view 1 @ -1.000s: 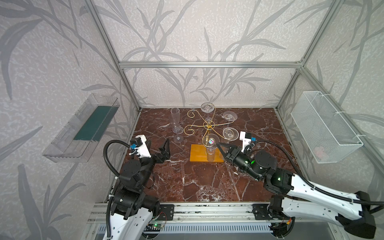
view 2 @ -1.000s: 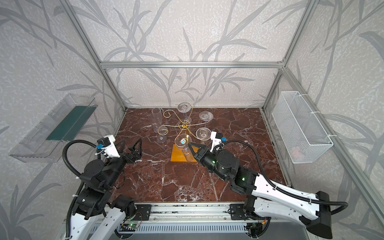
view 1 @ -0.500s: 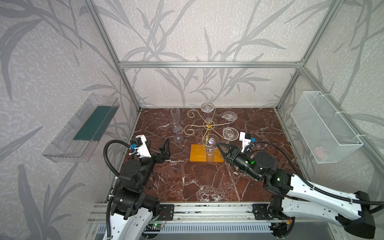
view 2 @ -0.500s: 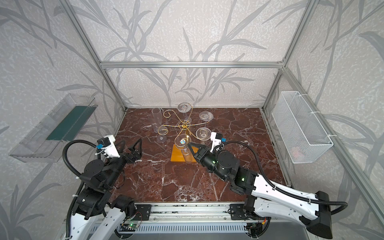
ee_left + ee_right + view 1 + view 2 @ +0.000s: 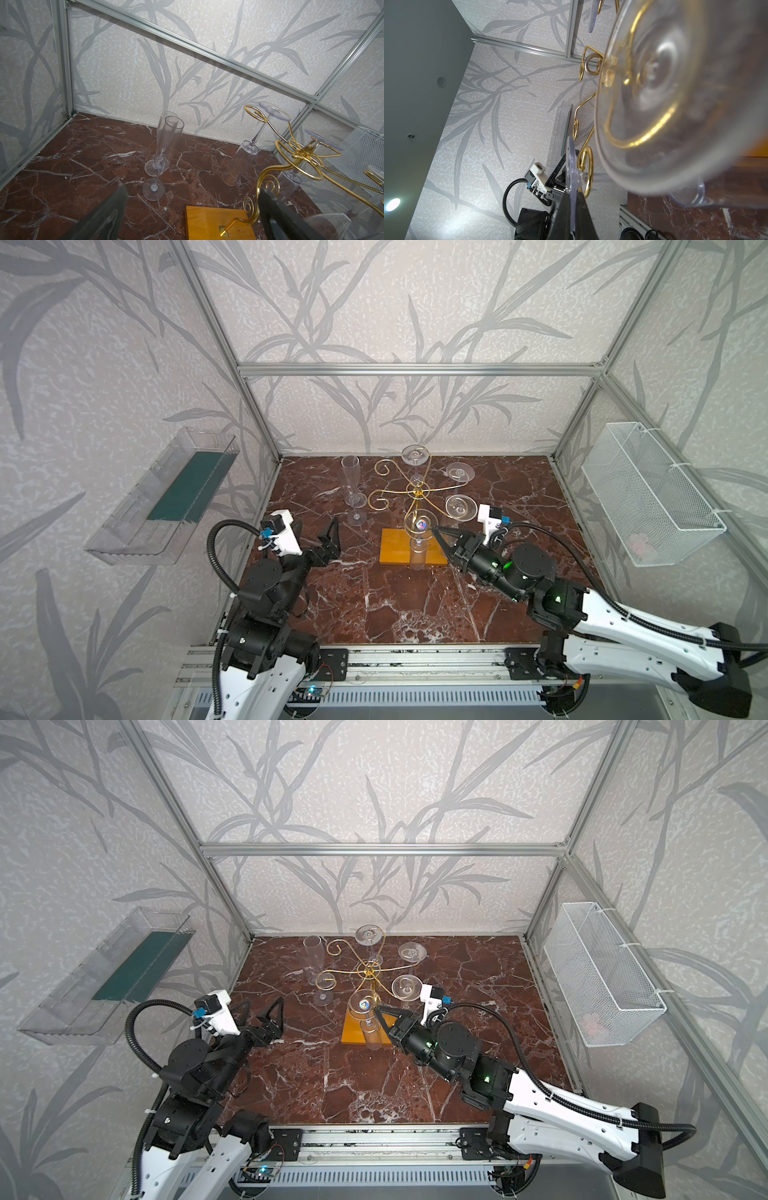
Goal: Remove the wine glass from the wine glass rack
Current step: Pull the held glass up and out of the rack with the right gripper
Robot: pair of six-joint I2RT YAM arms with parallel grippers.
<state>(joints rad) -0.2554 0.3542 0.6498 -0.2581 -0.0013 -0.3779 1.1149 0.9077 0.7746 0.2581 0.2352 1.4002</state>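
right gripper (image 5: 434, 530) is clenched on the foot rim of the wine glass (image 5: 420, 526); in both top views this reads only as black tips meeting at the disc's right edge; the right wrist view confirms it: fingers (image 5: 562, 209) pinch the clear foot, seen edge-on; that view is half filled by the blurred foot of a neighbouring glass (image 5: 654, 93) close to the camera; top views show it as a separate hung glass to the right.

wine glass hangs inverted in the front scroll arm of the wine glass rack (image 5: 417, 490); foot up, bowl down over the orange wooden base (image 5: 395, 549); long axis near vertical, mouth toward the base; can't tell if the bowl touches the base; two more glasses (image 5: 415, 454) hang at the back of the rack.

left gripper (image 5: 261, 1014) is released, jaws wide, holding nothing; it sits over the tabletop (image 5: 374, 605), well left of the rack; the left wrist view separates two upright flutes (image 5: 169, 141), which overlap in top views.
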